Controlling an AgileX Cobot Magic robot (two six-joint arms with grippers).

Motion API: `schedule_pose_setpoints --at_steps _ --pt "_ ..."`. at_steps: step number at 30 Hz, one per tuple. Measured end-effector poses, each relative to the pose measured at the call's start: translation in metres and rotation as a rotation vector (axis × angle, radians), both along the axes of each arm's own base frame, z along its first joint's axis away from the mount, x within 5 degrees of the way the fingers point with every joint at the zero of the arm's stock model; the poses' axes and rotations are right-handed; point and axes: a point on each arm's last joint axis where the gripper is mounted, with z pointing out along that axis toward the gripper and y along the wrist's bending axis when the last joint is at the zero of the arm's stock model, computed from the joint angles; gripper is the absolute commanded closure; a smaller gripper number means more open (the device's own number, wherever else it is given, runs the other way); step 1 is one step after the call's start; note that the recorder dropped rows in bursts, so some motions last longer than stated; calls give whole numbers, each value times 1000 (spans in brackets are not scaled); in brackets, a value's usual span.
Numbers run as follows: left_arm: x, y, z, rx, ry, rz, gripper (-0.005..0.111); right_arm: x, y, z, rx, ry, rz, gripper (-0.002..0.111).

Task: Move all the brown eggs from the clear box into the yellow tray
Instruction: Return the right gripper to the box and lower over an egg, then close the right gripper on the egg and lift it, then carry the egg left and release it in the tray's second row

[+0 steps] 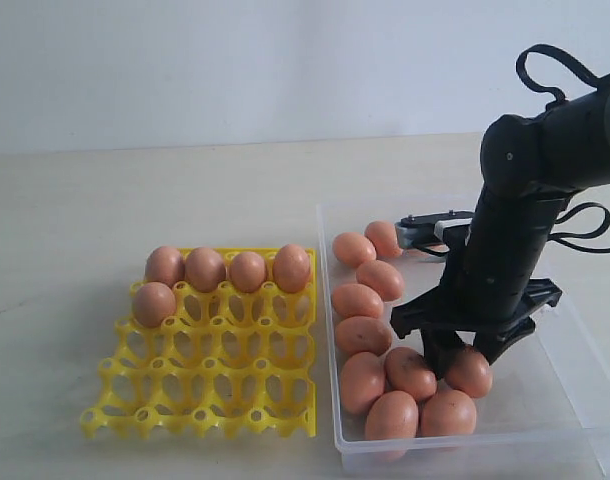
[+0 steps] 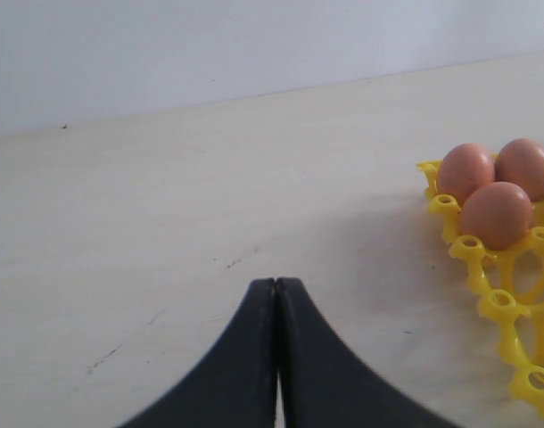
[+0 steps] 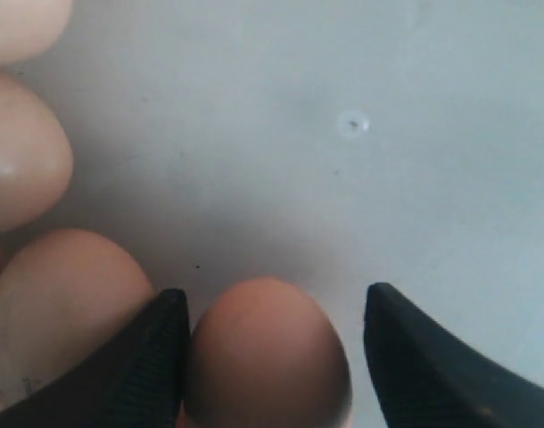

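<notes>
right tool [image 3: 276, 292] astride brown egg [image 3: 267, 357], clear box [image 1: 570, 375]

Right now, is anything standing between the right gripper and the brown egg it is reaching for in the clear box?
Nothing visible does. The brown egg lies inside the open right gripper, between its two fingers. A neighbouring egg crowds the outside of one finger, but it is not in the gap.
</notes>
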Motion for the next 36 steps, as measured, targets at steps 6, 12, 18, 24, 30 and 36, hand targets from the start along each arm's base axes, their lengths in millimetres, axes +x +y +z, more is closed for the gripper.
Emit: schedule_pose_setpoints --at_steps 6,12,18,24,30,36 --pt "0 0 0 0 0 0 107 0 0 -5 11 -8 59 108" --pt "0 0 0 0 0 0 107 0 0 -2 33 -63 112 108" --pt "0 0 0 0 0 0 107 11 3 28 87 -290 101 108" --pt "0 0 0 0 0 0 107 4 16 70 194 -675 98 108" --pt "0 0 0 0 0 0 107 -16 49 86 333 -1003 135 108" --pt "0 0 0 0 0 0 107 -20 86 82 568 -1171 100 108"
